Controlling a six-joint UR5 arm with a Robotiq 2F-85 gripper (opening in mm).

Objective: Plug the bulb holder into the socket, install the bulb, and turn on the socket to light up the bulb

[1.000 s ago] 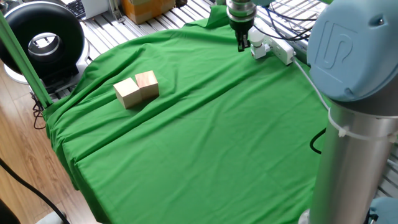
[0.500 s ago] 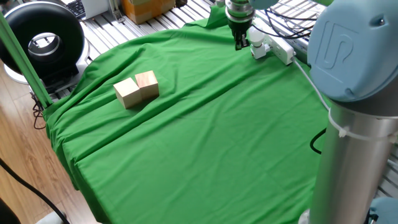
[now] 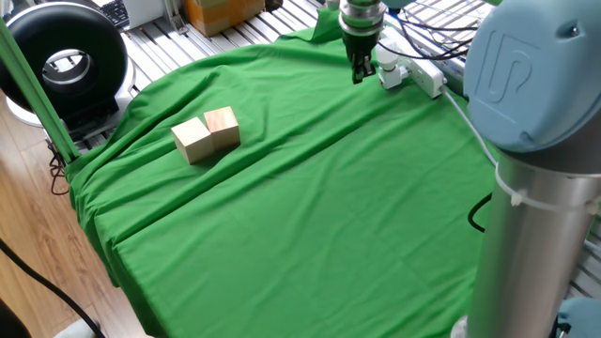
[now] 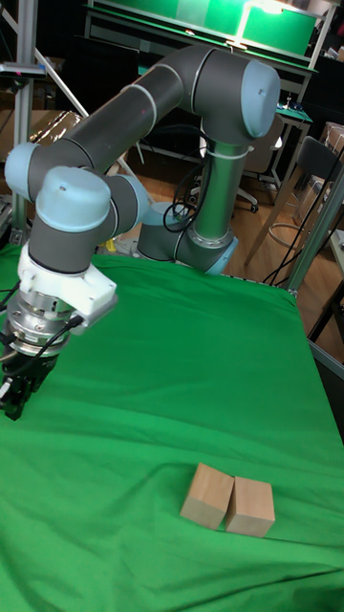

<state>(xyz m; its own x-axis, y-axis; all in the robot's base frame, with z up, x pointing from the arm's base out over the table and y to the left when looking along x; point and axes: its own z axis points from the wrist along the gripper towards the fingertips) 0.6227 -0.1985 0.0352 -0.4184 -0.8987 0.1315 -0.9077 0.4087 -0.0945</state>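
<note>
A: Start at the top of the fixed view, just right of centre. Your black two-finger gripper (image 3: 358, 71) points down over the far edge of the green cloth-covered table (image 3: 310, 207).

B: Released or clenched?

A: Clenched. The fingers show as one dark shape in the fixed view, and in the tall fixed view the gripper (image 4: 13, 400) sits at the left edge, partly cut off. Whether anything is between the fingers is not visible.

B: And the long white rectangular power strip?

A: The socket (image 3: 420, 75) lies in the upper right of the fixed view, running diagonally on the cloth, just right of the gripper. A small white cube-like piece (image 3: 392, 73) stands at its left side; it looks like the bulb holder, but you can't make out its opening or prongs at this size. The gripper is just beside that piece, to its left; contact can't be judged.

B: The bulb?

A: It's in the fixed view, upright in the small white holder just right of the gripper.

B: Anything else on the cloth?

A: Two pale wooden blocks (image 3: 207, 133), touching side by side, left of centre in the fixed view, well apart from the socket. In the tall fixed view they (image 4: 228, 500) sit at lower centre.
</note>
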